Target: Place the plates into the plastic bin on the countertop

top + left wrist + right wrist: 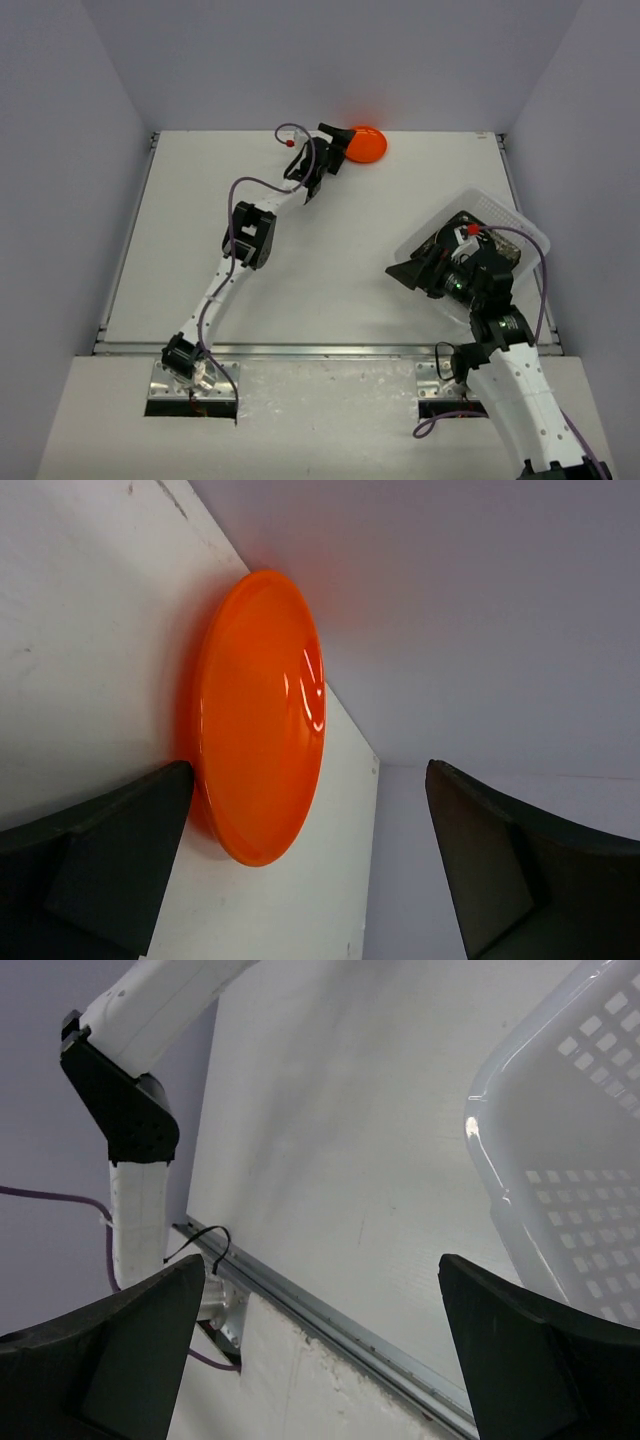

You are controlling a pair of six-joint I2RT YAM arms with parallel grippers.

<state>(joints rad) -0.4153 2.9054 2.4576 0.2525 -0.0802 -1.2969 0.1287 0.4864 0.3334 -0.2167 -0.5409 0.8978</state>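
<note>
An orange round plate [367, 145] lies at the far edge of the white countertop [330, 280], close to the back wall. My left gripper [338, 148] is right beside it, open. In the left wrist view the orange plate [260, 710] lies against one finger [110, 860], the other finger stands well off it, and the left gripper [310, 770] holds nothing. The clear plastic bin [492, 207] sits at the right edge. Dark plates [512, 256] show partly inside it, mostly hidden by my right arm. My right gripper [418, 264] hangs open just left of the bin [560, 1140].
A metal rail [300, 350] runs along the countertop's front edge and also shows below my right gripper [322, 1265]. Pale lilac walls close in the left, back and right sides. The left arm's lower links [140, 1100] rise at the left of the right wrist view.
</note>
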